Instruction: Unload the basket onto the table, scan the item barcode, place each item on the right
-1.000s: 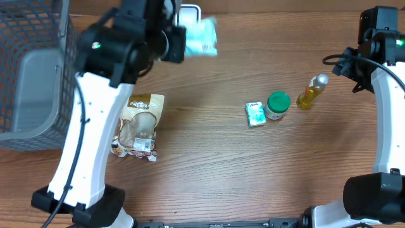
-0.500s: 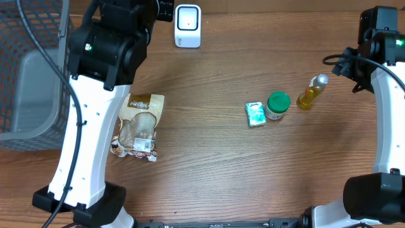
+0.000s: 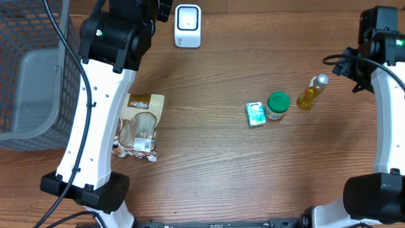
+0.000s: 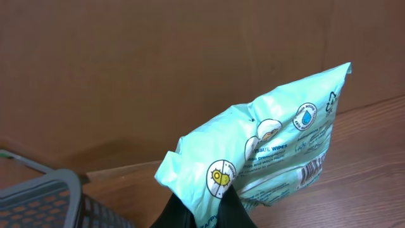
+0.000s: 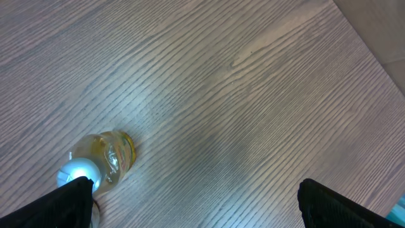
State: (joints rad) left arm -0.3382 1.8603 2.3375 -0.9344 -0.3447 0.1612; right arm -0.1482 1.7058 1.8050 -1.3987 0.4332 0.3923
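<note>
We see the pack of wipes pinched at its lower corner by the left gripper, whose dark fingers are closed tight on the crinkled edge. The pack hangs clear of the table, with open air above it and to either side, and a plain brown wall beyond. A grey basket shows its rim corner low on one side of the hand, apart from the pack.

The pack is mint green, soft and puffy, with round icons, small print and a strip of barcode at its lower far edge. Its long axis rises from the fingers at a tilt, up and away to the side opposite the basket.

From overhead the pack is out of view, past the top edge, and the white scanner sits just beside the arm's end. The right gripper stands wide over bare wood, holding nothing, with a yellow bottle close by one finger.
</note>
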